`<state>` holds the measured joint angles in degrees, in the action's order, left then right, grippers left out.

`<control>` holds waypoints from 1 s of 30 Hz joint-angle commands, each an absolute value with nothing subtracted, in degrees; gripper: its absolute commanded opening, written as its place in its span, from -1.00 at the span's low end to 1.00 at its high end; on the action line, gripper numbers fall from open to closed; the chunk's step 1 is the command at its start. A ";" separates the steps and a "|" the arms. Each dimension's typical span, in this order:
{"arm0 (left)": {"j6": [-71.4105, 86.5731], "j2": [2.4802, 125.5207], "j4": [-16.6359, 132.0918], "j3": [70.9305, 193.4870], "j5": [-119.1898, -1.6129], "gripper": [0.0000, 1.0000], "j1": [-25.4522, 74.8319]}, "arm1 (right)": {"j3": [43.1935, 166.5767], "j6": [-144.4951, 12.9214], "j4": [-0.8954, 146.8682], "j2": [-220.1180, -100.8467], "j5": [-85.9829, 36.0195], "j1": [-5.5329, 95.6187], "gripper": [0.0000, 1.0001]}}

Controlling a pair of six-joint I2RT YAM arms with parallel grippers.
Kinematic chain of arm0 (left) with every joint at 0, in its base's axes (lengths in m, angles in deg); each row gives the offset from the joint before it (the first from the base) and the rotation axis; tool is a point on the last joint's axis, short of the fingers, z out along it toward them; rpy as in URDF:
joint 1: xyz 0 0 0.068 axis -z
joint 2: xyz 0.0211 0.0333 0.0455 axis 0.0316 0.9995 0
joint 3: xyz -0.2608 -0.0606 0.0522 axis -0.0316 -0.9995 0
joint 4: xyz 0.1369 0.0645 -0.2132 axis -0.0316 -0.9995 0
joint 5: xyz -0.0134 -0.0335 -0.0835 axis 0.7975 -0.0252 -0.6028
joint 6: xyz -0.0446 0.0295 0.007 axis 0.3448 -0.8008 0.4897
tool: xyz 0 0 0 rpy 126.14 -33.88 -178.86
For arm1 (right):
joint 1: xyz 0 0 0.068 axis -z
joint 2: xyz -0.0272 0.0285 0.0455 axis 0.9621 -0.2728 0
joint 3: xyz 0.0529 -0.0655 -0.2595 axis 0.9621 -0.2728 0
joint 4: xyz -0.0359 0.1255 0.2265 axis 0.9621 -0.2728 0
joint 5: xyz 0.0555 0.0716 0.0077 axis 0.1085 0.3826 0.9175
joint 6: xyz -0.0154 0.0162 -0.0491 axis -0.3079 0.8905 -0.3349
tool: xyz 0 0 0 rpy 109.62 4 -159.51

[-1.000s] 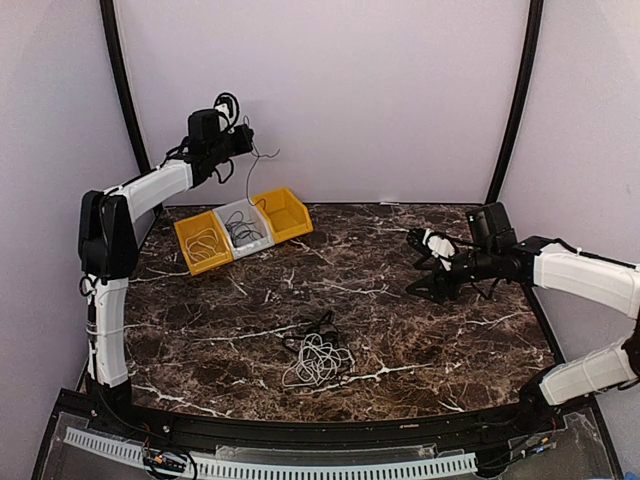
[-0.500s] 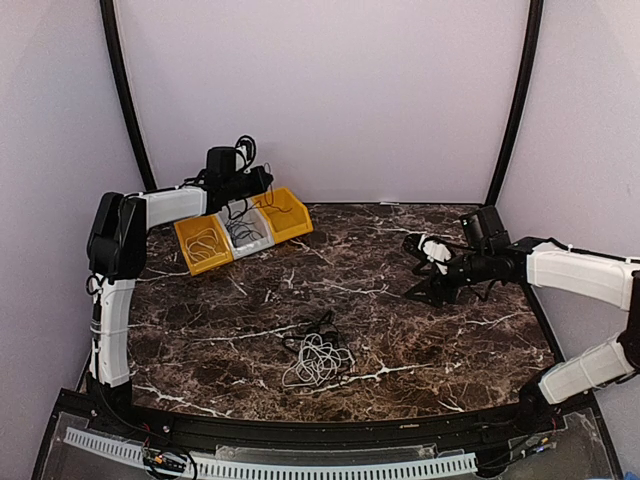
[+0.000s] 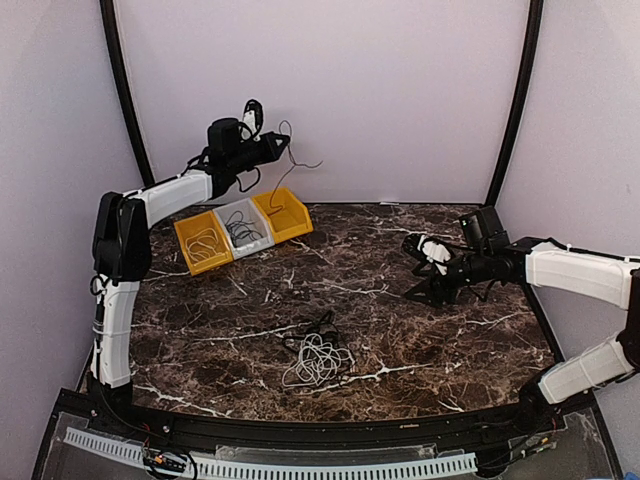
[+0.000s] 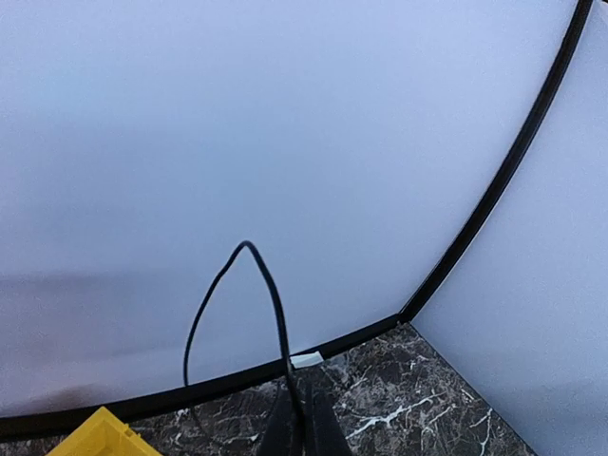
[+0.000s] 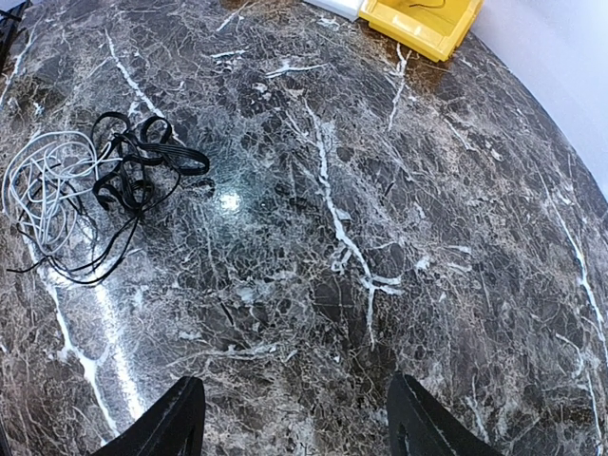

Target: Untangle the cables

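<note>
Up high by the back wall (image 3: 400, 100), the left gripper (image 3: 278, 146) is clenched tight on a thin dark cable (image 4: 249, 285), which is looped upward and hung down above the bins (image 3: 290, 228). The tangle of white and black cables (image 3: 318, 355) is seen lying mid-surface (image 3: 450, 340), well apart. The right gripper (image 3: 425, 268) is spread wide, with nothing grasped.

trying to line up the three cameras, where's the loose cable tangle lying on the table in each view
Top external: cable tangle sits low centre.
Left wrist: not in it.
Right wrist: cable tangle at upper left.
Shared landmark: yellow bin, a corner at bottom left, top edge.
</note>
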<state>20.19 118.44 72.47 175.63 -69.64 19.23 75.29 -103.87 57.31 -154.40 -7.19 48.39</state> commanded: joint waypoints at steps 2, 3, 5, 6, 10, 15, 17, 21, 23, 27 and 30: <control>18.56 116.91 79.57 176.57 -70.98 -1.00 19.37 | 74.95 -104.58 58.83 -153.90 -7.83 48.77 0.35; 18.53 117.00 80.12 176.09 -69.97 -1.00 19.37 | 74.95 -104.66 58.84 -153.85 -7.88 48.84 0.35; 18.65 117.63 82.69 174.25 -69.30 -1.00 19.31 | 74.93 -104.60 58.82 -153.66 -7.92 48.77 0.35; 18.58 118.19 84.52 172.92 -69.24 -1.00 19.29 | 74.87 -104.59 58.82 -153.59 -7.93 48.77 0.35; 17.67 119.62 89.30 169.57 -67.87 -1.00 19.28 | 74.78 -104.59 58.77 -153.23 -8.05 48.77 0.35; 15.32 120.24 93.25 165.91 -65.62 -1.00 19.10 | 74.65 -104.75 58.89 -152.84 -8.36 48.77 0.35; 15.09 120.87 94.65 166.17 -65.59 -1.00 18.72 | 74.52 -104.82 58.99 -152.94 -8.32 48.77 0.35; 14.92 123.75 94.95 169.45 -65.81 -1.00 18.03 | 74.68 -104.86 58.83 -153.67 -8.19 48.77 0.35; 14.67 125.89 93.89 172.64 -66.29 -1.00 17.90 | 74.69 -104.88 58.74 -153.82 -8.23 48.77 0.34; 13.32 128.27 92.54 175.43 -66.71 -1.00 17.88 | 74.62 -104.87 58.73 -153.38 -8.71 48.77 0.34; 11.57 127.92 92.53 173.86 -65.77 -1.00 17.83 | 74.43 -104.96 58.91 -153.06 -9.02 48.85 0.35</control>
